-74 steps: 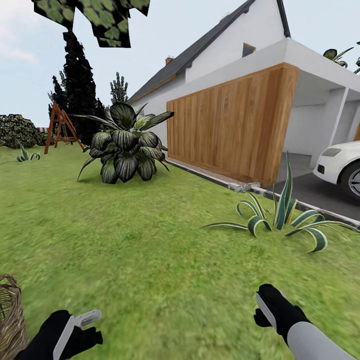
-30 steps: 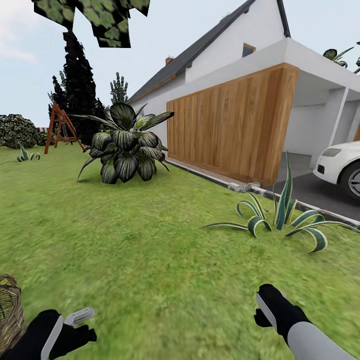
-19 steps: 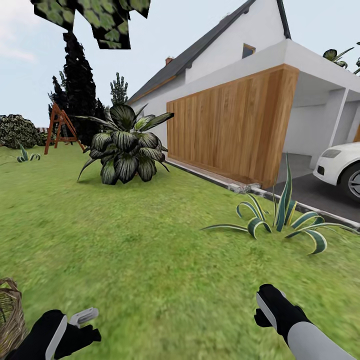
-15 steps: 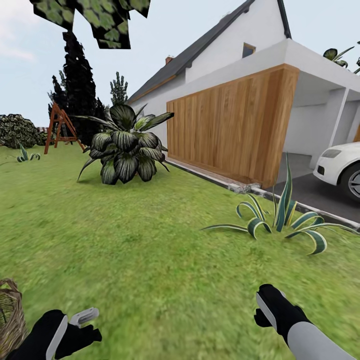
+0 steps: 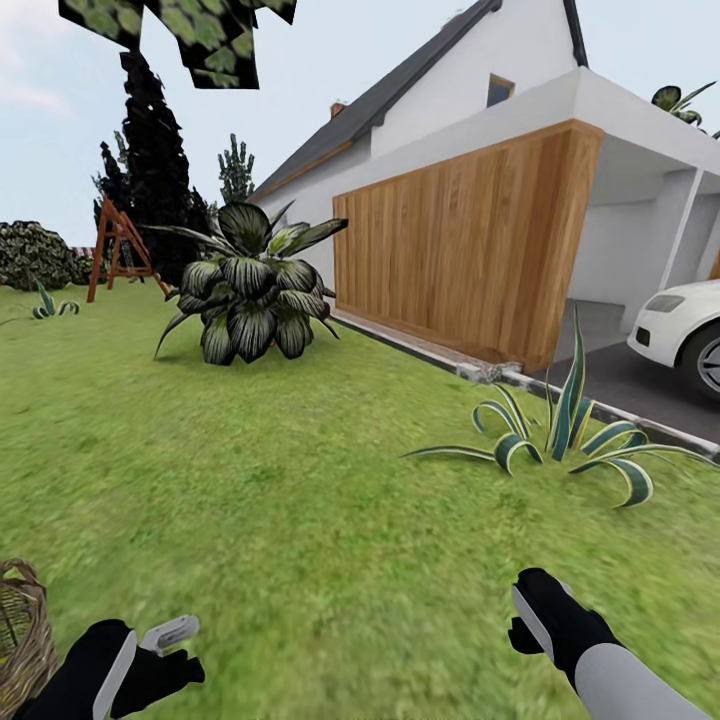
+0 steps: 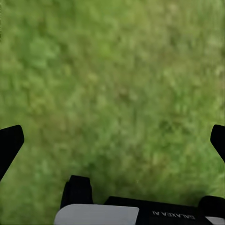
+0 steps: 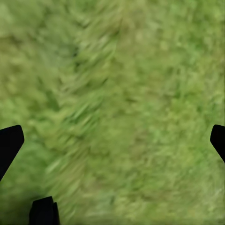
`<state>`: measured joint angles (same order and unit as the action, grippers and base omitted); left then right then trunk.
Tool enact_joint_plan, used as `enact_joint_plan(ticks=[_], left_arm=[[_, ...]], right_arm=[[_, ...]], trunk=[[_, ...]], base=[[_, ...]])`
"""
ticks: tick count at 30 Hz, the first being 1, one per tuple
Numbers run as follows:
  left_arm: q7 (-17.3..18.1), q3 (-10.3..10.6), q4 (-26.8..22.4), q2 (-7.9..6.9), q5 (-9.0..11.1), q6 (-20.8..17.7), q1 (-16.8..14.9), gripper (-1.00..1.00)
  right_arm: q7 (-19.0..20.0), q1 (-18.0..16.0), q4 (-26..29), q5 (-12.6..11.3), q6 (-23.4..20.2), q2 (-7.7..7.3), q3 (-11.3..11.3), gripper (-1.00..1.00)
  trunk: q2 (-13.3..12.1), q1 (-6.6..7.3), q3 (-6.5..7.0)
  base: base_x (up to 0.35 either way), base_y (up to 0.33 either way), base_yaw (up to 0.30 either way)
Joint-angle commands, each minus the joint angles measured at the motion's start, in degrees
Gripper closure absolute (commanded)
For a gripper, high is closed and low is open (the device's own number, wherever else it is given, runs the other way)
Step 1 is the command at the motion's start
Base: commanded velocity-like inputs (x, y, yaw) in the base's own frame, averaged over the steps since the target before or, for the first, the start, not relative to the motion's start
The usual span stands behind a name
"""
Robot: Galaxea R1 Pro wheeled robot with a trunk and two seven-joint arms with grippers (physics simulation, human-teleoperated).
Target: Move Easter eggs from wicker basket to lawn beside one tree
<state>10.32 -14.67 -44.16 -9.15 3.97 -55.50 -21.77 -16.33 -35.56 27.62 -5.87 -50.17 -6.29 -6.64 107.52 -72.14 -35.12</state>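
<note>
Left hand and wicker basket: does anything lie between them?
No. In the head view, the left hand hangs just beside the wicker basket, with bare lawn between them.

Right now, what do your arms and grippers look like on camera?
Both grippers, left gripper and right gripper, are black with pale grey panels. The right arm has a light grey sleeve. In the left wrist view, a black housing carries white GALAXEA AI lettering.

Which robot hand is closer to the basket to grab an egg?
Left, probably. The left gripper hangs open right beside the wicker basket at the head view's lower left. The right gripper is far across the lawn, also open.
</note>
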Motion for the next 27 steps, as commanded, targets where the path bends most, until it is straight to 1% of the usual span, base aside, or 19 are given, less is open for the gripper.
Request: enact_joint_plan(ticks=[1,3,8,20,22,27], left_arm=[[-0.1,-0.1,0.0,0.01,0.4,-0.3,0.0,-1.0],[-0.1,-0.1,0.0,0.13,0.4,-0.3,0.0,-1.0],[-0.1,-0.1,0.0,1.03,0.3,-0.3,0.0,-1.0],[-0.1,-0.1,0.0,1.15,0.3,-0.3,0.0,-1.0],[-0.2,-0.1,0.0,1.17,0.3,-0.3,0.0,-1.0],[-0.4,-0.1,0.0,1.97,0.2,-0.2,0.0,-1.0]], right_arm=[[-0.4,0.0,0.1,-0.6,-0.2,-0.09,-0.4,-1.0],[-0.4,0.0,0.1,-0.6,-0.2,-0.12,-0.4,-1.0],[-0.4,0.0,0.0,-0.6,-0.2,-0.1,-0.5,-1.0],[-0.4,0.0,-0.2,-0.6,-0.2,-0.06,-0.5,-1.0],[-0.4,0.0,-0.2,-0.6,-0.2,-0.1,-0.5,-1.0],[-0.4,0.0,-0.2,-0.6,-0.3,-0.13,-0.4,-1.0]], trunk=[[0.0,0.01,-0.08],[0.0,0.01,-0.14],[0.0,0.01,-0.51],[0.0,0.01,-1.6],[-0.8,0.45,-1.32],[-2.8,1.54,-0.45]], base=[[0.0,0.0,0.0],[0.0,0.0,-0.003],[0.0,0.0,-0.041],[0.0,0.0,-0.003],[0.0,0.0,0.0],[0.0,0.0,0.0]])
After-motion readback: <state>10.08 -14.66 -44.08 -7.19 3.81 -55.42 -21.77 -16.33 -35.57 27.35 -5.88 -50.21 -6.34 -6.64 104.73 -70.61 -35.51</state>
